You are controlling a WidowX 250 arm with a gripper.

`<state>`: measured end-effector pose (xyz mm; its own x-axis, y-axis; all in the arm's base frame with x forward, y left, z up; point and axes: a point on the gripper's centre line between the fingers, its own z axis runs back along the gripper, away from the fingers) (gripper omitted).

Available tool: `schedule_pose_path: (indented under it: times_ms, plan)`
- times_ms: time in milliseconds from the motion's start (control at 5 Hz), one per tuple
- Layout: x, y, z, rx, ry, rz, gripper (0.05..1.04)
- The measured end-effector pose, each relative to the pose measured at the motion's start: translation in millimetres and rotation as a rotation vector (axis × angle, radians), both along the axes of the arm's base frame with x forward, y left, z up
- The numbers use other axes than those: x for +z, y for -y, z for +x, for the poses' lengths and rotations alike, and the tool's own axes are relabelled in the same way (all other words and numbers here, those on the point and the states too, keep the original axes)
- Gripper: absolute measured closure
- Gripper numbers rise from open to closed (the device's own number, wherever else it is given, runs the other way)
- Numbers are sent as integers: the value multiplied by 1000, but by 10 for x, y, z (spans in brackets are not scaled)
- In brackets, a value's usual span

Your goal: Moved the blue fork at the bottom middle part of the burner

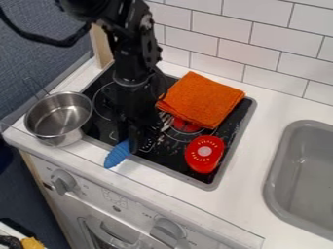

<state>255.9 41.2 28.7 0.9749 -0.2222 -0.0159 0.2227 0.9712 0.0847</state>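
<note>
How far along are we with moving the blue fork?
Done: the gripper is down at the blue fork. In hand: I can't tell whether it is gripped. Left, probably: the blue end pokes past the cooktop's front edge, left of the middle, so shift it toward bottom middle, then back away.

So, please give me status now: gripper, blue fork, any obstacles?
Gripper low at cooktop's front edge. Blue fork's handle by it, jutting onto counter. Orange cloth, red toy also on cooktop.
</note>
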Motion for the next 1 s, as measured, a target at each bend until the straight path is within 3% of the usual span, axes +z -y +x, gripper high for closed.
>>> schedule_pose_path:
  times_ms: [400, 600, 1000]
  plan:
    - [-20, -19, -61, 8, -1, 16, 734]
    - [-22, -5, -62, 4, -2, 22, 671]
    - [-50, 24, -82, -12, -19, 25, 102]
